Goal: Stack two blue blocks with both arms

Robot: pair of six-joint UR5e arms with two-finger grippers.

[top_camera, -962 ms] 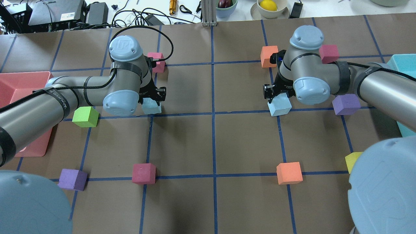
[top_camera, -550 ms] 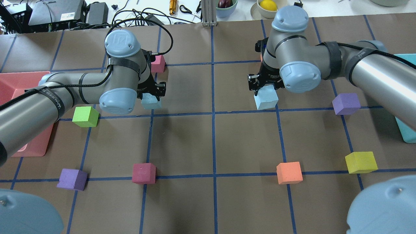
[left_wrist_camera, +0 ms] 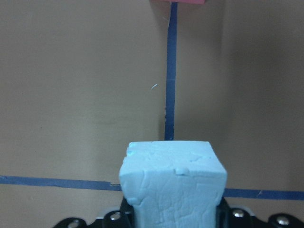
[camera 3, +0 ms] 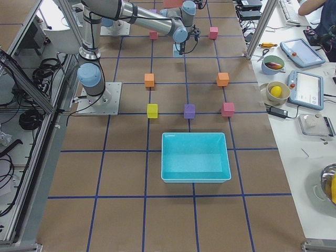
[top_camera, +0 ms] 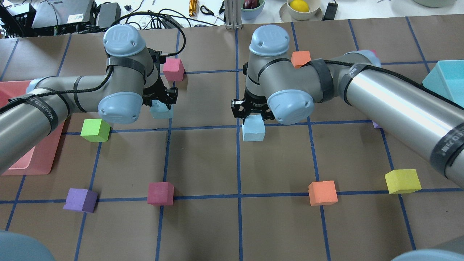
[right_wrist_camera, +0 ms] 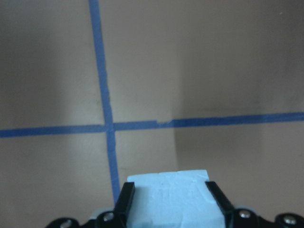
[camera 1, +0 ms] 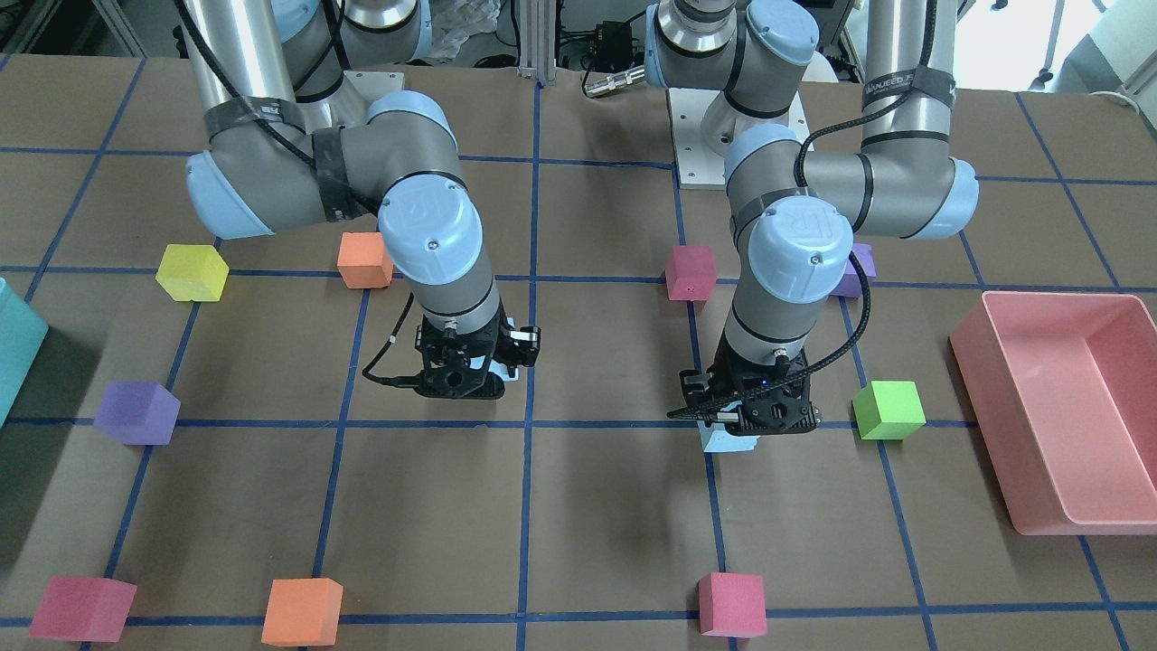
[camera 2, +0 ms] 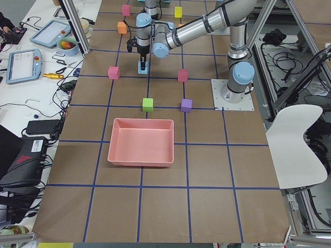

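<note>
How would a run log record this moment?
left gripper: shut on left blue block | right gripper: shut on right blue block | blocks apart, unstacked

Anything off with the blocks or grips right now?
Nothing serious. Left pincer holds one blue block, right pincer the other blue block, both squarely; the first's foam looks creased, chipped.

The brown paper-covered table (top_camera: 203,163) holds eleven cubes: two pale sky-blue foam cubes (top_camera: 253,131) (top_camera: 159,111), three crimson-pink foam cubes (camera 1: 690,271) (camera 1: 730,604) (camera 1: 81,608), two orange foam cubes (camera 1: 364,259) (camera 1: 302,611), two purple foam cubes (camera 1: 136,412) (top_camera: 80,200), one lime-green foam cube (camera 1: 888,409) and one yellow foam cube (camera 1: 192,272). There are two rectangular plastic bins, one pink bin (camera 1: 1076,407) and one teal bin (camera 3: 195,157), and two silver-grey jointed robot arms (top_camera: 43,108) (top_camera: 391,98).
</note>
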